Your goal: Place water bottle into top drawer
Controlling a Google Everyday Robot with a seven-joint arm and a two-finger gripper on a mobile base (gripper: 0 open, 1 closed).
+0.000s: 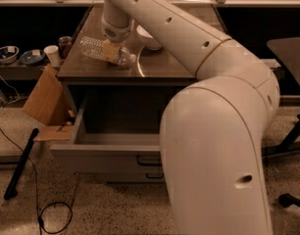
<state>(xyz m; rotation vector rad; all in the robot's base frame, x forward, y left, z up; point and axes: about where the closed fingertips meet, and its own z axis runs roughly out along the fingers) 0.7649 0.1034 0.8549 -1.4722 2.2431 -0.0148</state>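
I have the gripper (111, 49) down on the left half of the table (162, 65), nearer its front edge than its back. The fingers (110, 50) are pinching the water bottle (93, 49) round its middle. The bottle lies on its side, white cap pointing toward the table's centre.

As I judge it, the step in hand is to lift and carry. I would raise the bottle straight up until it clears the top, then bring it out past the front edge. The top drawer (103, 156) stands pulled open right below that edge. I would lower the bottle well inside before letting go, since thin ribbed plastic may slip or roll.

A white bowl (149, 39) sits just to the right of the gripper, so I would not swing that way. The arm's bulk hides the drawer's right side from me.

Off the left edge, cardboard (44, 102) leans against the cabinet, and a cable (54, 214) loops on the speckled floor.
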